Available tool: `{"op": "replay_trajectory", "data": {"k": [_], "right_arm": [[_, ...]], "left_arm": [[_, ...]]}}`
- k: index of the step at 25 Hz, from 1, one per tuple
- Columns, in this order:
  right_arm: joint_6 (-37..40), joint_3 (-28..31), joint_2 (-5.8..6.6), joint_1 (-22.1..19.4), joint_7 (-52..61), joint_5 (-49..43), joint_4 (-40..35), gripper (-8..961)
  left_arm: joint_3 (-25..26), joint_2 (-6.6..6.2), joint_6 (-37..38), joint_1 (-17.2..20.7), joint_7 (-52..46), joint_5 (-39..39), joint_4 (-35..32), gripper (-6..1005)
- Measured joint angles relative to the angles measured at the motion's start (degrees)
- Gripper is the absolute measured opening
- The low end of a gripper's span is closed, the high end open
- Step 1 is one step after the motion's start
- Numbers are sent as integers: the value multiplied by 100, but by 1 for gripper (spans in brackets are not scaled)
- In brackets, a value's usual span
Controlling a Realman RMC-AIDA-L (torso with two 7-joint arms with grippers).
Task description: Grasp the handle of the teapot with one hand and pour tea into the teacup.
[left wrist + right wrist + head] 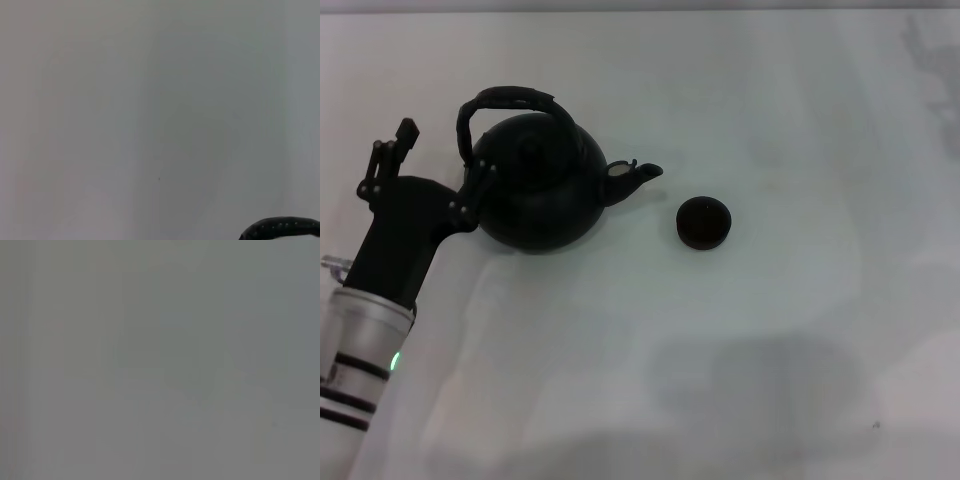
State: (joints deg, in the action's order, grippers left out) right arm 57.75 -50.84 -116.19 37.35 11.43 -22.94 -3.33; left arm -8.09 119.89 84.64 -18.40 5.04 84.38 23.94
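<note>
The black teapot (535, 190) stands on the white table at centre left, its spout pointing right toward the small black teacup (704, 222), which sits apart from it. The dark arched handle (510, 99) rises over the lid; a piece of the handle (280, 227) also edges into the left wrist view. My left gripper (442, 150) is at the pot's left side, open. One finger (404, 131) sticks out well left of the handle; the other finger (480, 180) lies against the pot's left shoulder, below the handle's left end. Nothing is held. The right gripper is out of view.
The white table (770, 350) stretches to the right and toward the front of the teacup. The right wrist view holds only a plain grey surface.
</note>
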Motion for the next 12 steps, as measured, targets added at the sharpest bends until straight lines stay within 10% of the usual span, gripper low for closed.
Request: {"op": "replay_trajectory", "data": {"k": [12], "right_arm": [[62, -49, 0, -14, 0, 0, 8, 825]], "left_arm": [[-65, 6, 1109, 540, -559, -1115, -146, 853]]}}
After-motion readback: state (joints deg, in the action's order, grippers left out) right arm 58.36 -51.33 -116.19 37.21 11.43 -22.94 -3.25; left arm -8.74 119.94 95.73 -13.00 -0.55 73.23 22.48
